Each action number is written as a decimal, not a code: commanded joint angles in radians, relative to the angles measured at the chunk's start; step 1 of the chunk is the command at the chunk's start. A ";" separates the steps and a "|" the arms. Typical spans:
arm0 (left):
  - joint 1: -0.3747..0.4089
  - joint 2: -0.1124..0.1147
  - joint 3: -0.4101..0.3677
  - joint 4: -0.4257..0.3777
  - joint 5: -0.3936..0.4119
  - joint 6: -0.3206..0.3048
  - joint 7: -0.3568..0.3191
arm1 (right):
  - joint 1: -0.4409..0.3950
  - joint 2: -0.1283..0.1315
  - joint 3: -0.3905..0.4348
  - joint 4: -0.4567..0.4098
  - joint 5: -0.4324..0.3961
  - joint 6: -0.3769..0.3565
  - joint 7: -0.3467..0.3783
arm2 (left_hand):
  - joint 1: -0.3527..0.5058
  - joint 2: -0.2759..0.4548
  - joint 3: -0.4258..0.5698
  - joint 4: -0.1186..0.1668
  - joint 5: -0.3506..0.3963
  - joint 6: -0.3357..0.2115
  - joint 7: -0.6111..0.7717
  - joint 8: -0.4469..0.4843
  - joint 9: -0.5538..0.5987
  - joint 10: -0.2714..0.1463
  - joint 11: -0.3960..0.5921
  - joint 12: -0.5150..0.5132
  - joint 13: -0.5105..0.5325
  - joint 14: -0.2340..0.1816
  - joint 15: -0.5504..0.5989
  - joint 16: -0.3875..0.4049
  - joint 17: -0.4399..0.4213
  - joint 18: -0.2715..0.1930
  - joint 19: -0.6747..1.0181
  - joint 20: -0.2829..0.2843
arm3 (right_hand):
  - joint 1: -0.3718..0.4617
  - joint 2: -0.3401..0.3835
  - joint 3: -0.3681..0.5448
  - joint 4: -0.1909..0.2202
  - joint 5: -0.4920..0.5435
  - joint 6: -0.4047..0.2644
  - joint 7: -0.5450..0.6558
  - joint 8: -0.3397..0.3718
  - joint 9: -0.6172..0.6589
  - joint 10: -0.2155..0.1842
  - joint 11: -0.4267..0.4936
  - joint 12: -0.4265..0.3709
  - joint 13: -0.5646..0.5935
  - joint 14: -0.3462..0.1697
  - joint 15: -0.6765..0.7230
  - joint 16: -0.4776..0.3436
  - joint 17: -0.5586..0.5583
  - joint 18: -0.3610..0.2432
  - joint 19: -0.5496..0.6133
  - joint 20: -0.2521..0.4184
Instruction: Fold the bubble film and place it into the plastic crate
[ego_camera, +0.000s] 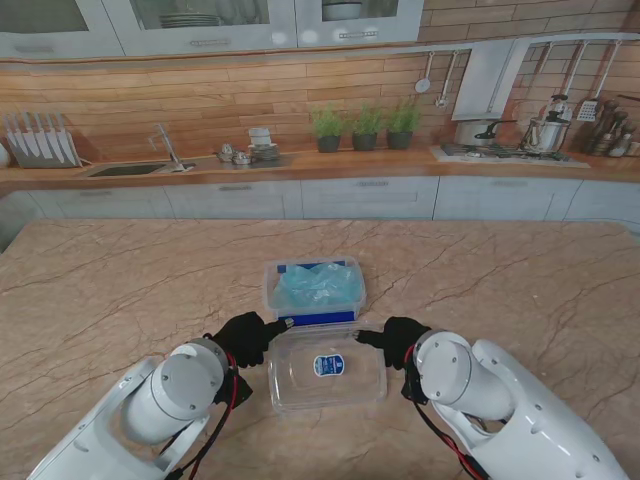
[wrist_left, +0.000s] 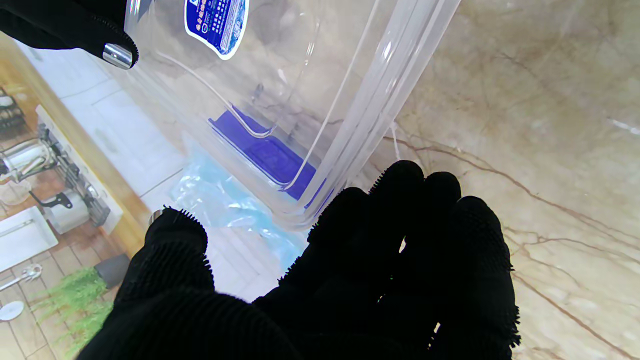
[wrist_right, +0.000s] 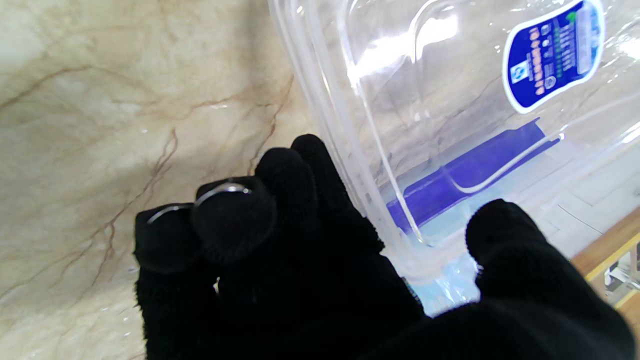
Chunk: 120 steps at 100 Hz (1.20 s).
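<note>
Marble counter (ego_camera: 120, 290) carries the crate (ego_camera: 278, 272), film (ego_camera: 318, 284) already inside. Both hands, left hand (ego_camera: 245, 336) and right hand (ego_camera: 398, 340), grip the clear lid (ego_camera: 327, 368) at its ends. Probably closing comes next: lift the lid level and seat it squarely.

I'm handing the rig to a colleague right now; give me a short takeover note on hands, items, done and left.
Left hand: at the clear lid's left edge, fingers against its rim; grip not certain.
Right hand: at the lid's right edge, likewise.
Bubble film: bunched inside the plastic crate, just beyond the lid.
Done: film is in the crate.
Left: lid looks not yet on; probably close it.
</note>
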 joint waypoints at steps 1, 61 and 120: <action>0.004 -0.032 0.023 -0.044 -0.019 -0.023 -0.021 | 0.002 -0.033 -0.015 -0.055 0.017 -0.030 0.011 | 0.020 0.007 -0.005 0.014 0.077 -0.312 0.126 0.031 0.017 -0.138 -0.012 -0.008 0.017 -0.016 0.010 -0.014 0.014 -0.012 0.026 0.017 | 0.010 0.021 -0.007 0.025 -0.021 -0.149 -0.035 0.028 0.034 0.110 0.061 0.034 0.057 0.024 0.060 0.016 0.017 -0.143 0.139 0.001; -0.176 -0.052 0.006 0.027 -0.096 -0.017 -0.025 | 0.286 -0.034 -0.073 0.053 0.131 -0.027 0.104 | 0.021 0.005 -0.004 0.014 0.083 -0.313 0.129 0.037 0.023 -0.138 -0.010 -0.007 0.023 -0.014 0.014 -0.016 0.020 -0.009 0.028 0.021 | 0.010 0.020 -0.005 0.023 -0.017 -0.147 -0.040 0.031 0.036 0.114 0.058 0.035 0.057 0.029 0.059 0.019 0.018 -0.139 0.140 0.004; -0.385 -0.088 0.048 0.235 -0.168 0.033 -0.016 | 0.622 -0.081 -0.250 0.359 0.285 -0.052 0.141 | 0.018 0.008 -0.005 0.014 0.079 -0.311 0.121 0.037 0.018 -0.136 -0.014 -0.007 0.018 -0.014 0.012 -0.016 0.014 -0.010 0.024 0.021 | 0.010 0.019 -0.004 0.022 -0.016 -0.146 -0.045 0.036 0.036 0.114 0.057 0.037 0.057 0.029 0.060 0.020 0.018 -0.138 0.139 0.005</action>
